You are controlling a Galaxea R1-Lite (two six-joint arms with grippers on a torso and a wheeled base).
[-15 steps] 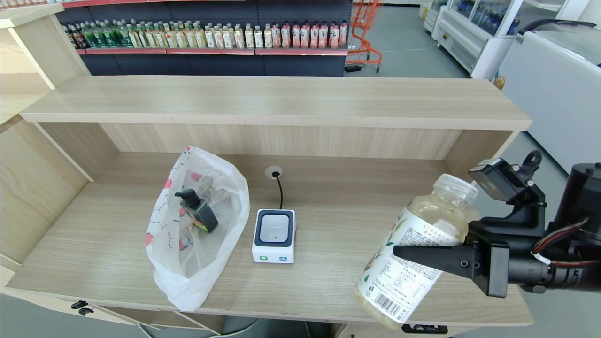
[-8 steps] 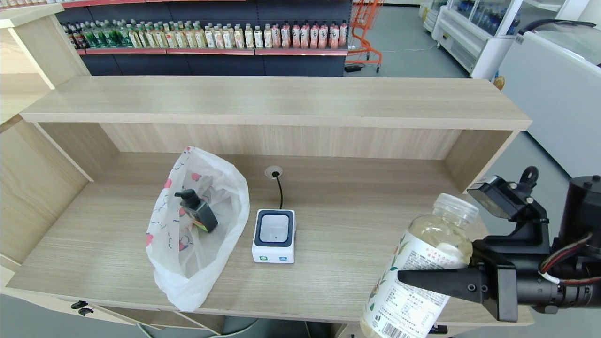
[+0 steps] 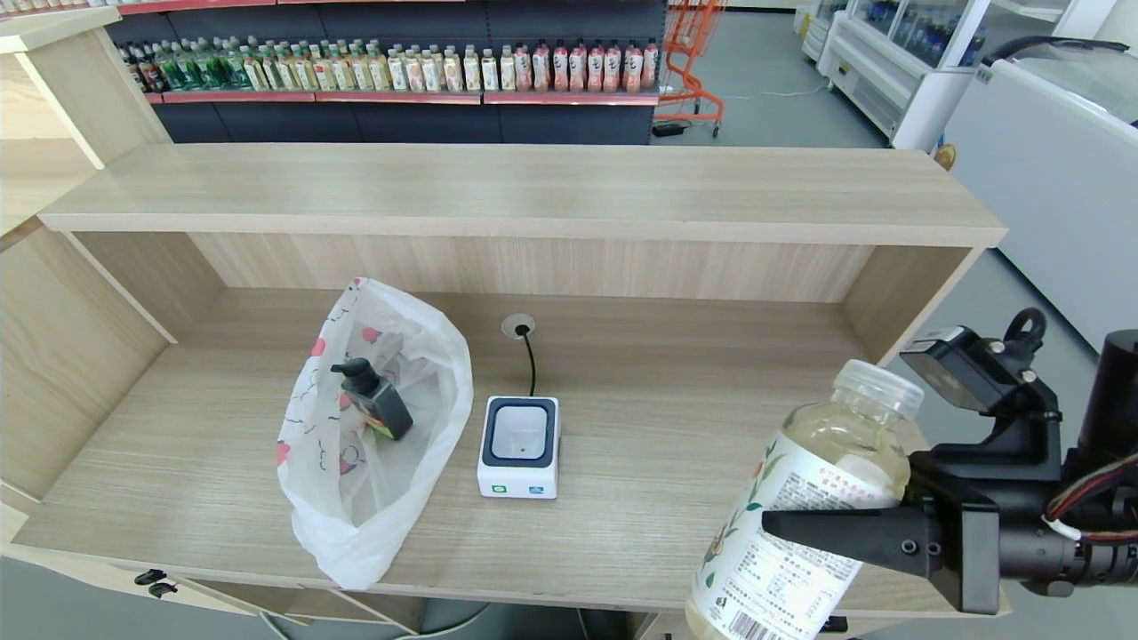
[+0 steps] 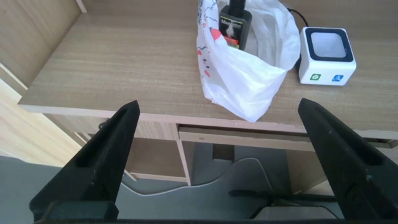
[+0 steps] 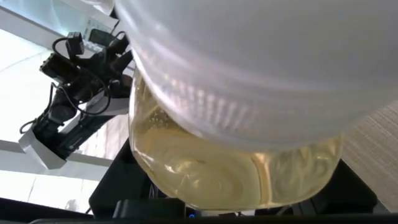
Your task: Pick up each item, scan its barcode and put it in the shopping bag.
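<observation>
The right gripper (image 3: 793, 500) is gripping the drink bottle (image 3: 831, 449), not yet scanned; next, I reckon, its barcode is needing turning toward the scanner (image 3: 520, 444). The left gripper (image 4: 219, 107) is hanging wide, empty.

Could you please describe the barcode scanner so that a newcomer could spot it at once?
Look at the lower surface of the wooden counter. Just right of the white bag stands the scanner. It is the only small white box, with a dark-rimmed window on top and a black cable behind it.
</observation>
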